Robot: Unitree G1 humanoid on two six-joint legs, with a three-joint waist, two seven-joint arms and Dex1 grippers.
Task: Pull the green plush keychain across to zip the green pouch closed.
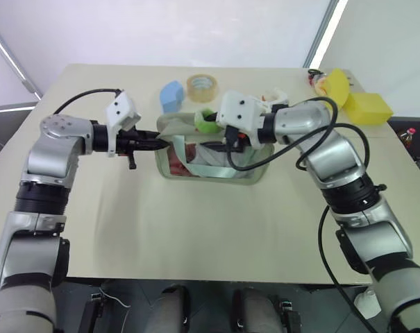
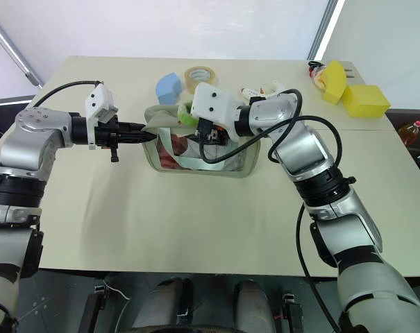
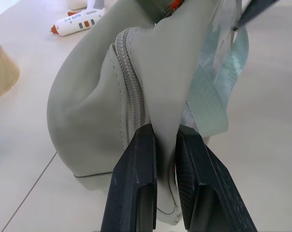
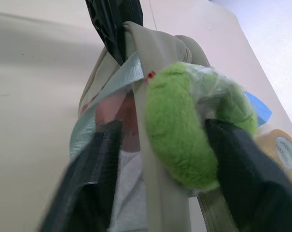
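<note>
Black left fingers [image 3: 155, 183] pinch the green pouch [image 3: 102, 111]; right fingers [image 4: 242, 174] straddle the green plush keychain [image 4: 182, 140], arms converging.

right gripper [image 4: 160, 145]: finger bases cut off by frame bottom; both fingers blurred. green plush keychain [image 4: 184, 135]: its ring and chain not visible, partly covered by a clear film. green pouch [image 3: 102, 111]: its far end cut off by the frame top; contents behind the clear window too blurred to identify. left gripper [image 3: 165, 159]: the fold hides whether its fingertips meet.
</note>
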